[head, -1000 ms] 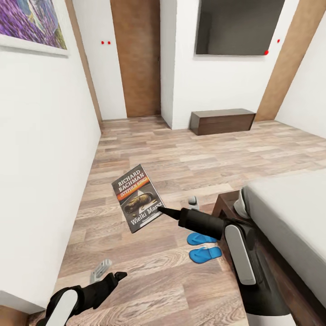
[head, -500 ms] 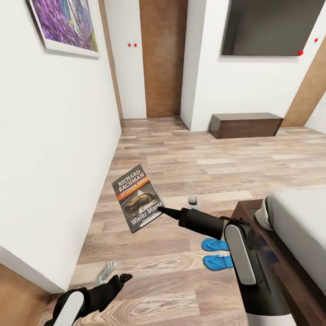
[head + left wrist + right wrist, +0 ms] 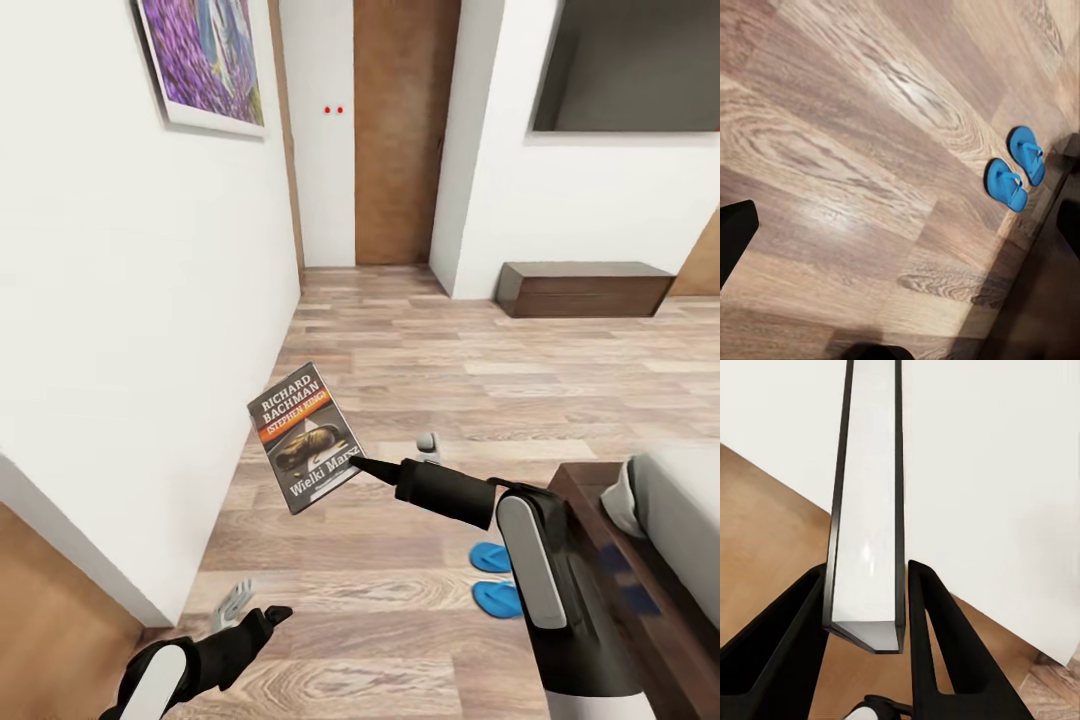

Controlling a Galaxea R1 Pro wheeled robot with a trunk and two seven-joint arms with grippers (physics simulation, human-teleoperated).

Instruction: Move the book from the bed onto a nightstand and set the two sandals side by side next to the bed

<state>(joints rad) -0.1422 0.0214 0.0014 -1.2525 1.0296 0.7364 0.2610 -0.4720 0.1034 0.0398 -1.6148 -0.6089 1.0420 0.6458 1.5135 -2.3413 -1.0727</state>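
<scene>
My right gripper [image 3: 358, 466] is shut on the book [image 3: 305, 438], holding it by one corner in mid-air above the wood floor with its dark cover and orange band facing the camera. In the right wrist view the book [image 3: 866, 532] shows edge-on between the black fingers [image 3: 945, 652]. The two sandals [image 3: 492, 558] [image 3: 498, 598] lie side by side on the floor next to the bed [image 3: 685, 505]; the left wrist view also catches the two sandals [image 3: 1006, 184] [image 3: 1027, 154]. My left gripper [image 3: 250, 608] hangs open and low, holding nothing. The nightstand is out of view.
A white wall [image 3: 120, 350] with a purple picture [image 3: 205, 65] runs close along my left side. A low long dark cabinet [image 3: 585, 288] stands against the far wall under a dark screen [image 3: 640, 65]. A brown door [image 3: 400, 130] lies ahead. The bed's dark frame [image 3: 600, 530] borders my right.
The whole view has swung to the left, so wall, door, cabinet, bed and sandals have slid rightward in the picture. Both arms and the held book keep their pose.
</scene>
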